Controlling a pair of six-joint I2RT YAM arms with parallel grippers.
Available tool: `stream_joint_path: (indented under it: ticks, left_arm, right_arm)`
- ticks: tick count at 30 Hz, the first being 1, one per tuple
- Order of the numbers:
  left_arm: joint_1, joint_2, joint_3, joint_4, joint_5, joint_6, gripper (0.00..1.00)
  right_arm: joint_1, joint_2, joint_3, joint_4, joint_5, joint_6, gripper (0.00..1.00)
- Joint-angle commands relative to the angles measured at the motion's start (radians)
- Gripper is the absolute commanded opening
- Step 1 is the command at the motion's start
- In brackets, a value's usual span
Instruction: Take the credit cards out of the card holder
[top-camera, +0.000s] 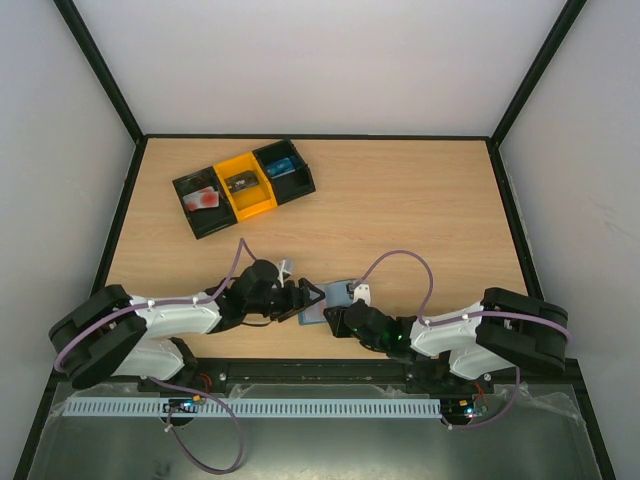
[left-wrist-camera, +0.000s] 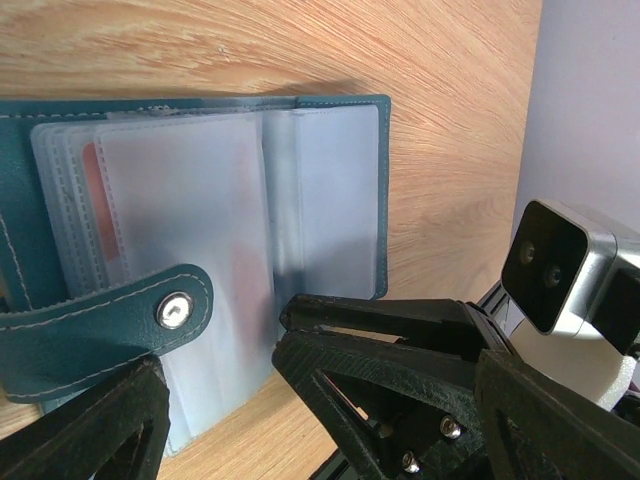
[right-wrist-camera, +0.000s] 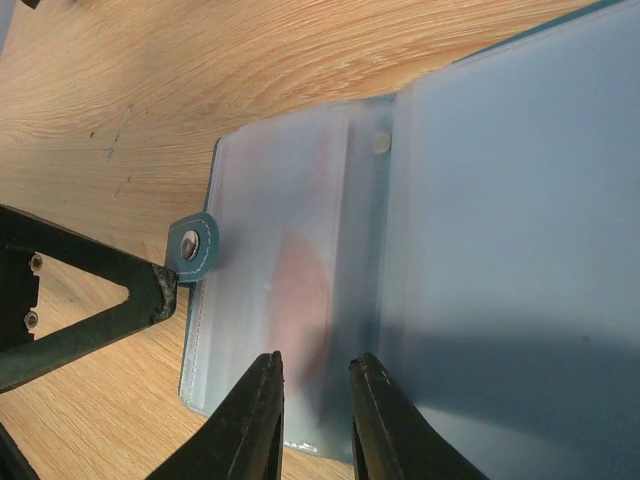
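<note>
The card holder (top-camera: 322, 304) lies open on the table's near middle, between my two grippers. Close up, the card holder (left-wrist-camera: 330, 180) is a teal cover with cloudy plastic sleeves and a snap tab (left-wrist-camera: 175, 310). A reddish credit card (left-wrist-camera: 93, 195) shows through the sleeves, also a blurred red patch (right-wrist-camera: 300, 290) in the right wrist view. My left gripper (left-wrist-camera: 320, 400) stands wide open at the holder's edge, one fingertip (right-wrist-camera: 160, 290) beside the tab. My right gripper (right-wrist-camera: 317, 375) hovers over a sleeve, jaws a narrow gap apart, nothing clamped between them.
A black-and-orange three-compartment tray (top-camera: 271, 206) sits at the back left. Its left compartment holds a red and white item (top-camera: 205, 198), the others a dark item and a blue one. The right wrist camera (left-wrist-camera: 555, 265) is close to my left gripper.
</note>
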Motion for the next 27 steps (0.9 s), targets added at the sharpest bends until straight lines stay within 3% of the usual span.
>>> stream_joint_path:
  ticks: [1,27]
  left_arm:
    - [-0.007,0.006,-0.014,0.021,-0.002,0.001,0.84]
    - [-0.008,0.029,-0.01,0.001,-0.005,0.006,0.85]
  right_arm:
    - [-0.003,-0.01,-0.009,0.016,0.033,0.007,0.2]
    - [-0.003,-0.01,-0.008,0.015,0.033,0.007,0.2]
